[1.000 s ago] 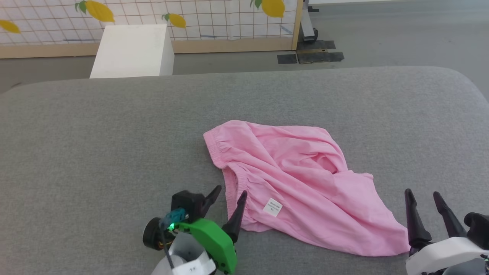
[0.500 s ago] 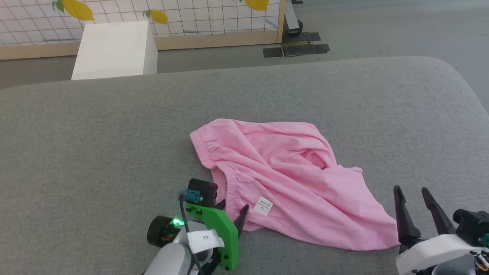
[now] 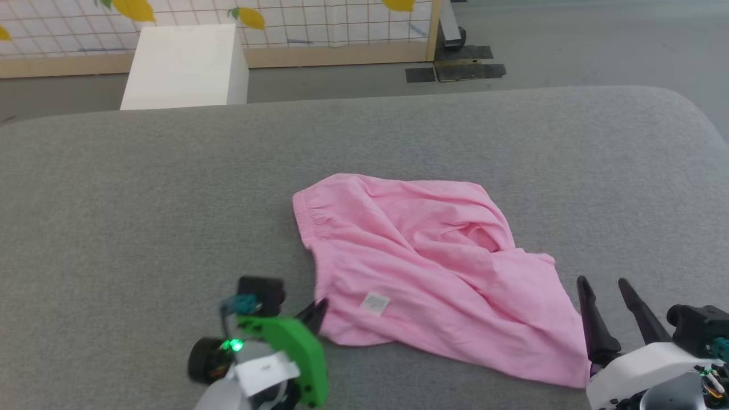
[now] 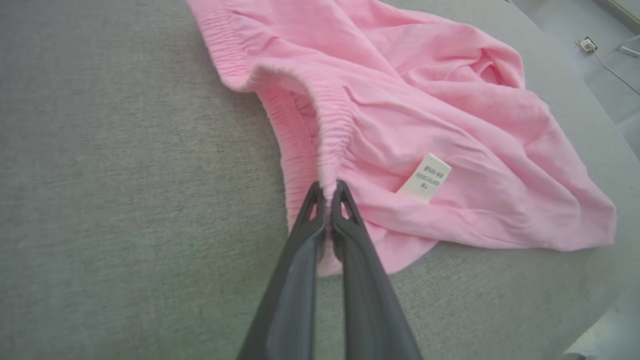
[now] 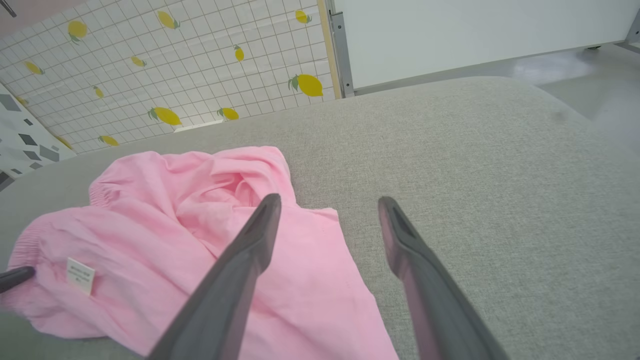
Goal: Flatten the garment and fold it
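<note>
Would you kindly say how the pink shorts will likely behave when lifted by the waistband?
Probably floppy: the shorts lie in soft wrinkles and would likely hang limp from the left gripper, shut on the waistband. Likely light, since the cloth looks thin. The loose end may drag over the grey surface unless the open right gripper helps.

A broad grey padded surface [image 3: 142,188], covered in woven fabric, had a rounded far right corner. On it, right of centre, lay the garment [image 3: 433,267], thin light pink shorts, crumpled and deeply wrinkled. Its gathered waistband [image 3: 307,219] lay toward the left, and a small white label [image 3: 374,303] faced up near the front.
</note>
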Motion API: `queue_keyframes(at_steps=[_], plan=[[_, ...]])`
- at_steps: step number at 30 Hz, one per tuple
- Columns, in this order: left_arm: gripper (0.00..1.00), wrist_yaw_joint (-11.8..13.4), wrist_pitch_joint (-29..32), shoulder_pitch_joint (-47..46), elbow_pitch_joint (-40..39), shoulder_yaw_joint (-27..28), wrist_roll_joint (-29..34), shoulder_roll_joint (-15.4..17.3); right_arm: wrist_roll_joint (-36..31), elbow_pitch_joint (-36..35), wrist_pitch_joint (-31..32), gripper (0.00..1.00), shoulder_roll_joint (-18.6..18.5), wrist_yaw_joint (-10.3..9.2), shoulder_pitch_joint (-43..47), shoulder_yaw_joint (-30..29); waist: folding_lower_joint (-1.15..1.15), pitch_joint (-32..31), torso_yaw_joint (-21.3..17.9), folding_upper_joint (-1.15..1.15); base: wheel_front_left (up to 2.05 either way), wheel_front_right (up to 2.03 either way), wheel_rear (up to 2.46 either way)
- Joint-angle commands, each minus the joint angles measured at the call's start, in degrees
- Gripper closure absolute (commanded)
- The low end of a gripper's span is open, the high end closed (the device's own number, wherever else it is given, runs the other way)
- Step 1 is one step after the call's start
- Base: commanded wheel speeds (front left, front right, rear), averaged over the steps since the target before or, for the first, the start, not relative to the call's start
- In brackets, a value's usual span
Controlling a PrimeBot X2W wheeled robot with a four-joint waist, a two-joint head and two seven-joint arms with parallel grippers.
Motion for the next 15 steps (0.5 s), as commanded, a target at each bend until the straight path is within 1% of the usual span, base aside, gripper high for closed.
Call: queue_keyframes(at_steps=[1,3,6,12,15], plan=[[1.0,0.7,-0.4,2.1,-1.1,0.9,-0.6,1.1,-0.1,-0.5,1.6,0.0,0.0,-0.09,0.4,0.0,0.0,0.0,0.8,0.0,0.0,0.0,0.0],[1.0,1.5,-0.5,4.4,-3.1,1.9,-1.1,1.9,-0.1,-1.3,4.7,0.0,0.0,-0.09,1.3,-0.7,0.0,0.2,1.5,0.0,0.0,0.0,0.0],[1.0,2.2,-0.6,7.4,-5.2,2.8,-1.8,2.7,0.0,-3.2,11.4,0.0,0.0,-0.09,3.7,-0.9,0.0,0.4,2.5,0.0,0.0,0.0,0.0],[1.0,2.9,-1.5,9.8,-6.7,3.6,-2.7,2.9,0.4,-6.6,24.7,0.0,0.0,-0.09,9.6,-0.3,0.0,1.4,3.5,0.0,0.0,0.0,0.0],[1.0,2.9,-1.8,9.8,-6.6,3.6,-2.9,2.9,0.1,-7.0,28.0,0.0,0.0,-0.09,10.7,-0.1,0.0,1.9,3.4,0.0,0.0,0.0,0.0]])
